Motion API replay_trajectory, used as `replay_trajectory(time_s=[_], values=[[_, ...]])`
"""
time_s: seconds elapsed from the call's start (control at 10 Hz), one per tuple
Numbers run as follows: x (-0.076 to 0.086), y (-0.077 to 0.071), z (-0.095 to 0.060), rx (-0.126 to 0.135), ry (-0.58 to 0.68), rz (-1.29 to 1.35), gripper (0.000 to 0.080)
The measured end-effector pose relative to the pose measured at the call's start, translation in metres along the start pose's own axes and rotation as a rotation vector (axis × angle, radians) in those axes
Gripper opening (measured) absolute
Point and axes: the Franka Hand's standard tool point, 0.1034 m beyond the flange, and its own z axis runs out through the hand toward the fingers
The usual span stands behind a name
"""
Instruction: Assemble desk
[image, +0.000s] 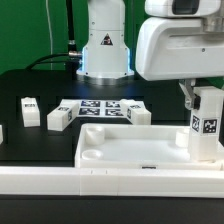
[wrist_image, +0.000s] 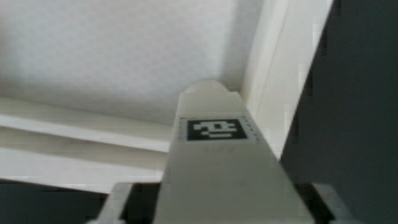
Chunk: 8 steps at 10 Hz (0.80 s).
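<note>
1. The arm is seen in the exterior view reaching down from the upper right; its white wrist housing fills that corner, and the gripper (image: 203, 97) is pointed straight down over the right end of the desk slab (image: 130, 150).
2. The gripper is clamped on a held leg (image: 207, 125); in the wrist view the held leg (wrist_image: 217, 150) fills the gap between the fingers (wrist_image: 128, 208) and no space is seen on either side of it.
3. The held leg is kept upright – its long axis runs vertically, top end in the gripper (wrist_image: 217, 200), bottom end down at the slab's corner at the exterior view's right; a black-and-white tag on one face is turned toward the exterior camera.
4. Whether the leg's lower end is seated in a corner socket or only hangs just above it cannot be told.
5. The desk slab (wrist_image: 107, 60) is laid flat on the black table (image: 30, 150), raised rim upward; its long axis runs across the exterior view from left to right.
6. Loose legs (image: 30, 110) are left lying on the table behind the slab – beside and around the marker board (image: 100, 108), all well apart from the gripper.
</note>
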Motion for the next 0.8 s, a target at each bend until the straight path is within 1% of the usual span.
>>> replay_trajectory(time_s=[0.3, 0.5, 0.6, 0.8], values=[[0.0011, 0.0022, 0.0006, 0.043, 0.003, 0.297, 0.0291], [0.0007, 0.0011, 0.0011, 0.043, -0.003, 0.528, 0.0291], [0.0007, 0.0015, 0.0011, 0.056, -0.01, 0.632, 0.0291], [0.0002, -0.0004, 0.0016, 0.062, -0.022, 0.889, 0.0291]])
